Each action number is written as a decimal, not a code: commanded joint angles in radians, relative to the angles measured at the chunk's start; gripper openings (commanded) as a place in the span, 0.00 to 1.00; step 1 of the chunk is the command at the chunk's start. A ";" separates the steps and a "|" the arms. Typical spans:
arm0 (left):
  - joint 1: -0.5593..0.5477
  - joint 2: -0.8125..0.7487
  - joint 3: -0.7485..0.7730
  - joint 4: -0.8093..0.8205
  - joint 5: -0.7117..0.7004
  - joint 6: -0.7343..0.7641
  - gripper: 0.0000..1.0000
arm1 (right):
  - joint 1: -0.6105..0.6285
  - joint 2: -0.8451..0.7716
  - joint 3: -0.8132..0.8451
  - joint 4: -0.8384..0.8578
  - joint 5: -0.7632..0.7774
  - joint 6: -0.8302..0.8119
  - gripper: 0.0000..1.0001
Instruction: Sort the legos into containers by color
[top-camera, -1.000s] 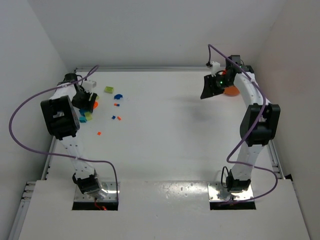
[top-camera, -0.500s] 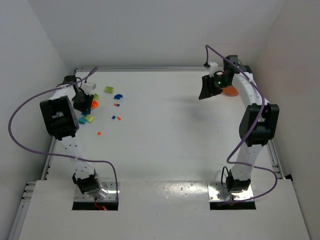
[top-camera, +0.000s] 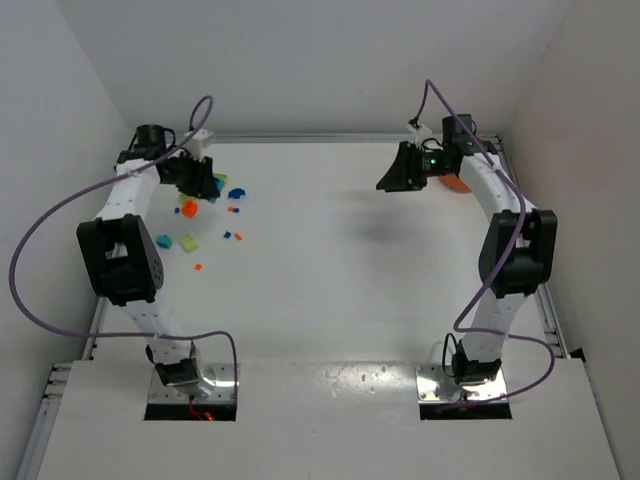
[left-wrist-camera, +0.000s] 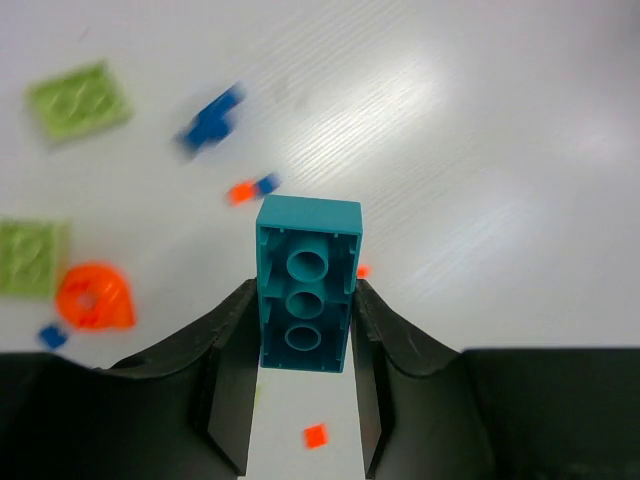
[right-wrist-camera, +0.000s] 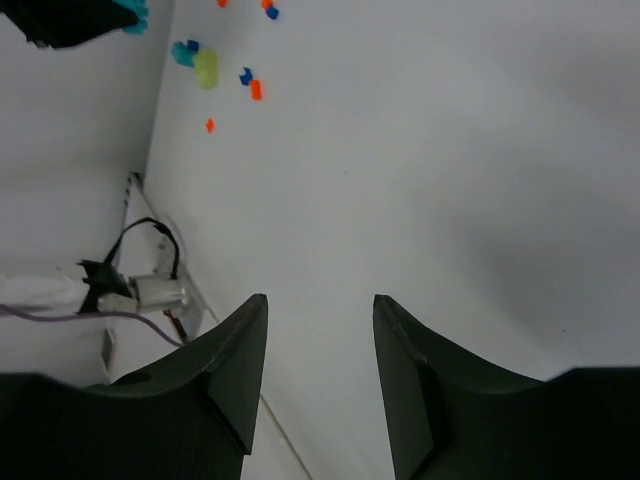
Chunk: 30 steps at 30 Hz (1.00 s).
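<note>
My left gripper (top-camera: 200, 181) hangs above the table's far left, shut on a teal brick (left-wrist-camera: 307, 298) that sticks out past the fingertips, hollow underside towards the camera. Loose legos lie below it: an orange round piece (top-camera: 188, 208), a yellow-green plate (top-camera: 188, 242), a small teal brick (top-camera: 163, 241), a blue piece (top-camera: 236, 193) and tiny orange and blue bits (top-camera: 232, 236). The left wrist view shows two green plates (left-wrist-camera: 78, 98), the orange piece (left-wrist-camera: 93, 297) and a tiny orange bit (left-wrist-camera: 315, 435). My right gripper (top-camera: 395, 180) is open and empty, held high left of the orange container (top-camera: 457, 184). No purple-blue container shows.
White walls close in the table on the left, back and right. A metal rail (top-camera: 98, 310) runs along the left edge. The right wrist view looks down on bare table (right-wrist-camera: 420, 150), with the legos (right-wrist-camera: 207, 68) far off at its top left.
My left gripper closed on the teal brick, lifted it and swung towards the back right. My right gripper tilted and moved left, away from the orange container.
</note>
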 joint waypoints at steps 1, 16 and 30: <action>-0.133 -0.103 -0.020 0.004 0.174 -0.026 0.30 | 0.024 -0.064 -0.011 0.208 -0.084 0.236 0.47; -0.490 -0.044 0.003 0.182 0.302 -0.167 0.30 | 0.135 -0.051 0.064 0.202 -0.055 0.297 0.70; -0.572 -0.034 0.014 0.293 0.290 -0.262 0.30 | 0.207 0.052 0.077 0.326 -0.137 0.434 0.74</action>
